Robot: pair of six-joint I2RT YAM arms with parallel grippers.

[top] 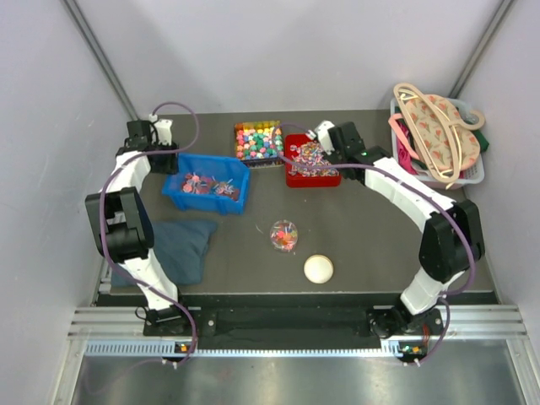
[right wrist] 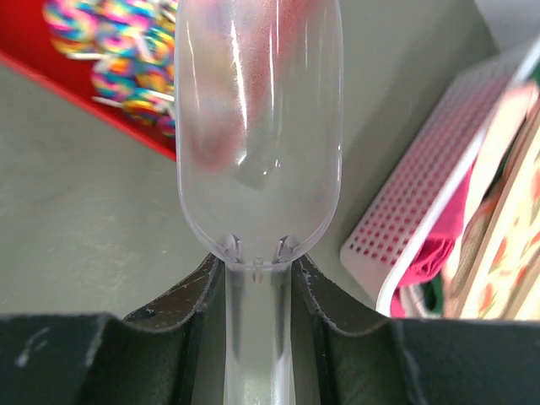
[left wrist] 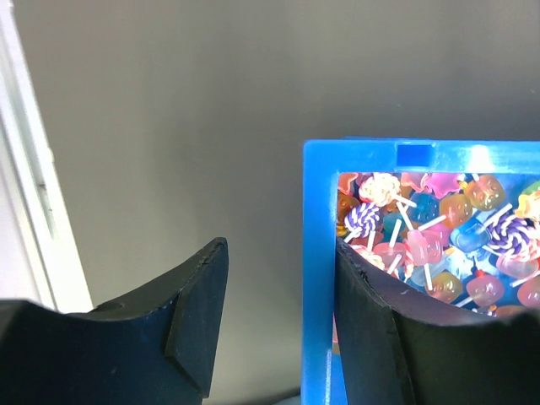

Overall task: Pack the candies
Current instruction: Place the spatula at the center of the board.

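The left gripper hangs at the far left corner of the blue bin, its jaws standing partly open and empty: one finger is outside the bin and the other just over its end wall, so the wall runs up between them. Inside that bin lie candies on white sticks, pink, orange, blue and purple-swirled. The right gripper has its jaws closed on the handle of a clear plastic scoop, whose bowl reaches out to the edge of the red bin, itself heaped with swirl-coloured sweets; whether the scoop carries anything cannot be told. Between the two bins, at the back, sits a box of bright multicoloured candies. Nearer the arms, mid-way across the dark bench, stands a small clear round tub with a few candies in it, and a cream round lid lies near it, not touching. A blue cloth lies at the bench's left, and a white basket holding hangers and a patterned bag crowds the far right corner
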